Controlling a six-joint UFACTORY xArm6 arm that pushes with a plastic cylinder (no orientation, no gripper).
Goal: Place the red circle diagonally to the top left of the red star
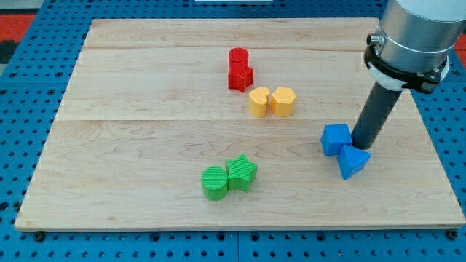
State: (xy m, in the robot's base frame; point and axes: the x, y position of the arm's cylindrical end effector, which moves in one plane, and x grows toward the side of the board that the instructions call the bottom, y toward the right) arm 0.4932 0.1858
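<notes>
We see a pale wooden board (145,145) of joined planks filling most of the view, its grain running from the view's left to the view's right. Around it lies a blue perforated surface (29,94) dotted with regular holes. At the view's top left, a red patch (22,18) shows. Light is even and soft.

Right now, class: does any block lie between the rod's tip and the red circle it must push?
Yes. My tip sits at the view's right, touching the blue blocks. On the line to the red circle, the two yellow blocks lie close to the path. The red star touches the circle just below it.
</notes>
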